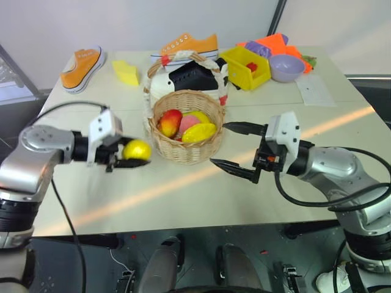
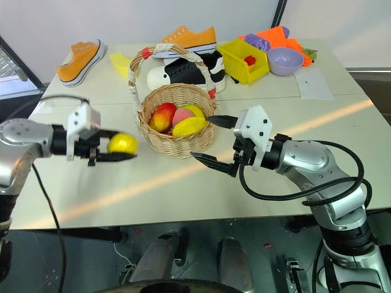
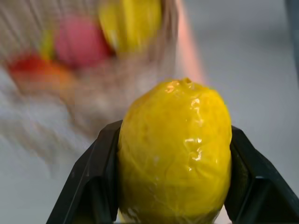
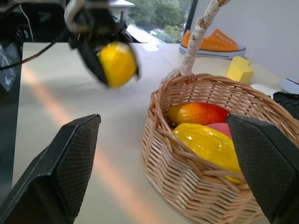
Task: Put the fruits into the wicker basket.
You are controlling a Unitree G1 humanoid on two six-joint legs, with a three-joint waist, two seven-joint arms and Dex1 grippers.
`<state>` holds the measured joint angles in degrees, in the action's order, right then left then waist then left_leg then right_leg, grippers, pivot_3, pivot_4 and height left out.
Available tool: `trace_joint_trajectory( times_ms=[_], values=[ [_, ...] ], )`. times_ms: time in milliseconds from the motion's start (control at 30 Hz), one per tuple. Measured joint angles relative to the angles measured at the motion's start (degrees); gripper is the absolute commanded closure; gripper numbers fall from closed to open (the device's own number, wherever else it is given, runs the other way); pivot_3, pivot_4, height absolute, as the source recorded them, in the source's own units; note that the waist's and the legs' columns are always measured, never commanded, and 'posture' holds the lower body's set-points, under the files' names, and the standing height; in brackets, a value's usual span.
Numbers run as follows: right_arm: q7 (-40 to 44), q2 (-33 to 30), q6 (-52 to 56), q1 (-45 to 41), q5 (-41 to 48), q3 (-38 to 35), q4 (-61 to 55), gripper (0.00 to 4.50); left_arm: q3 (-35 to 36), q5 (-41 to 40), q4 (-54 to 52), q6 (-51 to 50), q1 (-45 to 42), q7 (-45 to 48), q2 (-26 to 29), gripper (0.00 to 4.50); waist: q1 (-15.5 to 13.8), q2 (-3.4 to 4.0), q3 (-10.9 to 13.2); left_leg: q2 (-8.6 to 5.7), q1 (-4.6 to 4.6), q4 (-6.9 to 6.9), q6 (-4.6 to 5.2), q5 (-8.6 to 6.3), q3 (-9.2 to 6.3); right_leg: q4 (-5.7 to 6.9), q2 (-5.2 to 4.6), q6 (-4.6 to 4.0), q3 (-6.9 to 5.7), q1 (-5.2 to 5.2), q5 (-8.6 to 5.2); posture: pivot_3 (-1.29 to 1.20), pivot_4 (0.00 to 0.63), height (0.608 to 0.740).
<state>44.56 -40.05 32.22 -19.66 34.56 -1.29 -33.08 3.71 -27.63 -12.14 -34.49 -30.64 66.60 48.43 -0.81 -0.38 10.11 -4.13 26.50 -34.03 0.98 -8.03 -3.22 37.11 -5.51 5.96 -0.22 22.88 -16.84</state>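
Note:
My left gripper is shut on the small lemon-like yellow fruit, holding it above the table just left of the wicker basket. The left wrist view shows that fruit squeezed between both black fingers. Inside the basket lies the larger ridged yellow fruit beside a red-yellow fruit and a pink one. My right gripper hangs open to the right of the basket, nothing between its fingers. In the right wrist view the basket and the held fruit show beyond it.
Behind the basket lie a black and white shoe and an orange shoe. Another orange shoe and a pale yellow wedge block sit at the back left. A yellow bin, a lilac bowl and a paper sheet are at the back right.

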Motion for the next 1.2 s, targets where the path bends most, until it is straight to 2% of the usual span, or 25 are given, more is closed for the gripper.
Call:
trace_joint_trajectory(
  times_ms=[167, 300, 333, 500, 633, 767, 900, 1033, 1133, 1167, 1200],
  values=[
    [0.83, -1.5, -0.17, 1.61, -0.14, -2.1, 1.98, 0.0, -0.3, -0.73, -3.04, -4.17, -6.66, -14.01, -9.8, 2.11, 0.08, -0.03, 0.0, -0.01, -0.05, -0.05, 0.03, 0.02, 0.01, 0.08, 0.06, 0.29, -0.01, -0.24, 0.15, 0.0, 0.15, 0.74],
    [0.93, -1.45, -0.41, 1.68, -0.51, -2.18, 2.08, 0.0, -4.2, 3.46, -0.33, -4.35, -8.32, -20.91, -14.34, 0.55, 0.33, -0.02, 0.0, 0.0, -0.1, -0.04, 0.03, 0.03, 0.03, 0.16, 0.11, 0.34, 0.01, -0.23, 0.18, 0.0, 0.15, 0.74],
    [0.87, -1.44, -0.41, 1.68, -0.55, -2.18, 2.07, 0.0, -4.81, 3.86, 0.68, -4.34, -8.29, -21.65, -15.12, 0.03, 0.27, -0.03, 0.0, 0.0, -0.09, -0.04, 0.03, 0.03, 0.02, 0.17, 0.13, 0.34, 0.01, -0.23, 0.18, 0.0, 0.15, 0.74],
    [0.37, -1.35, -0.42, 1.66, -0.68, -2.17, 2.08, 0.0, -4.28, 2.78, 1.39, -4.28, -8.05, -22.38, -16.26, 0.03, 0.13, -0.05, 0.02, -0.01, -0.08, -0.07, 0.03, 0.03, 0.02, 0.14, 0.1, 0.33, 0.01, -0.24, 0.18, 0.0, 0.15, 0.74],
    [-2.45, 1.56, -0.15, -0.96, -1.15, -1.88, 4.39, 0.0, 0.85, -2.8, -0.36, -4.89, -4.69, -20.22, -15.84, 0.03, 0.62, -0.03, 0.01, 0.0, -0.11, -0.05, 0.02, 0.02, 0.02, 0.15, 0.1, 0.32, 0.03, -0.22, 0.17, 0.0, 0.15, 0.74],
    [-9.0, 6.15, -0.26, -6.64, -7.4, 0.53, 12.41, 0.0, 7.01, -8.34, -2.96, -6.34, 3.21, -18.73, -14.18, 0.03, 1.32, -0.03, 0.0, 0.01, -0.11, -0.01, -0.01, 0.05, 0.0, 0.17, 0.11, 0.3, 0.03, -0.21, 0.16, 0.0, 0.15, 0.74],
    [-16.71, 14.42, -0.47, -14.32, -12.32, 1.65, 24.93, 0.0, 11.9, -11.43, -7.68, -4.91, 12.42, -18.99, -14.18, 0.03, 1.62, -0.01, 0.01, 0.0, -0.11, 0.02, -0.07, 0.08, 0.02, 0.21, 0.12, 0.3, 0.06, -0.17, 0.17, 0.0, 0.15, 0.74],
    [-17.66, 18.53, -3.28, -19.85, -14.84, 2.46, 33.12, 0.0, 14.08, -13.08, -11.53, -4.33, 17.26, -20.25, -14.24, 0.03, 1.18, 0.0, 0.01, -0.02, -0.13, 0.02, -0.1, 0.08, -0.01, 0.21, 0.12, 0.3, 0.03, -0.18, 0.18, 0.0, 0.15, 0.74],
    [-17.56, 20.99, -6.42, -22.37, -16.36, 3.08, 39.02, 0.98, 14.05, -13.6, -13.24, -3.89, 18.92, -21.6, -14.28, 0.0, 1.3, 0.0, 0.01, -0.04, -0.16, 0.03, -0.11, 0.07, 0.0, 0.21, 0.12, 0.3, 0.04, -0.18, 0.18, 0.0, 0.15, 0.74],
    [-17.37, 21.28, -6.88, -22.63, -16.41, 3.09, 40.49, 1.43, 14.05, -13.8, -13.51, -3.86, 19.14, -22.07, -14.28, 0.0, 1.27, 0.0, 0.01, -0.04, -0.16, 0.04, -0.11, 0.07, -0.01, 0.22, 0.13, 0.3, 0.03, -0.16, 0.18, 0.0, 0.15, 0.74],
    [-17.0, 21.47, -7.39, -22.69, -16.44, 3.05, 41.85, 2.06, 14.07, -14.11, -13.74, -3.85, 19.41, -22.77, -14.27, 0.0, 1.31, 0.0, 0.01, -0.04, -0.16, 0.05, -0.11, 0.07, -0.01, 0.23, 0.14, 0.3, 0.04, -0.12, 0.19, 0.0, 0.15, 0.74]
  ],
)
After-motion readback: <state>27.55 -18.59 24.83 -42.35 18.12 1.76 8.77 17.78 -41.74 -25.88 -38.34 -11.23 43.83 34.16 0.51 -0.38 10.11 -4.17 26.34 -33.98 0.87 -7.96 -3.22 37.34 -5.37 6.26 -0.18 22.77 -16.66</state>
